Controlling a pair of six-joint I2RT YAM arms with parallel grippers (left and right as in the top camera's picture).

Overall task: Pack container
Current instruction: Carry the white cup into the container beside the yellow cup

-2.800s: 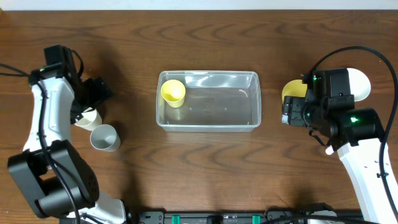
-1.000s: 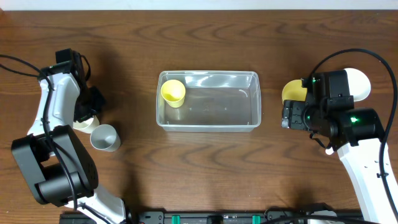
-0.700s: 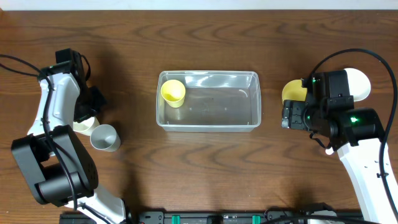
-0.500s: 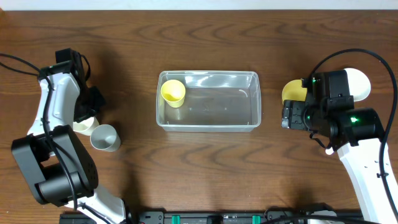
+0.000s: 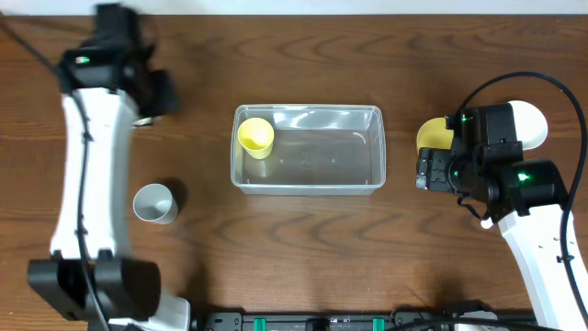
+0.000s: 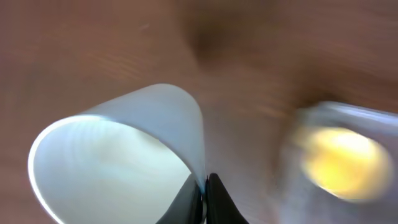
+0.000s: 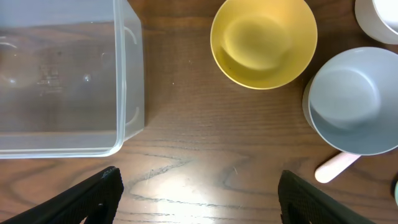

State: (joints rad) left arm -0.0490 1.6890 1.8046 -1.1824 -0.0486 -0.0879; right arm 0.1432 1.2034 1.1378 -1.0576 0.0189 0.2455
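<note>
The container is a clear rectangular tub at the table's middle, with a yellow cup in its left end. My left gripper hangs high over the far left of the table. In the left wrist view it is shut on the rim of a white cup, one finger inside and one outside, and the container shows blurred to the right. My right gripper stands open just right of the container, over bare wood, with nothing between its fingers.
A grey cup stands at the left front. Right of the container sit a yellow bowl, a pale grey-blue cup with a pink stick-like thing beside it and a white bowl. The container's right wall lies close to my right gripper.
My left arm has lifted the white cup from beside the grey cup and swung it up and toward the table's far side. The right arm has not moved.
</note>
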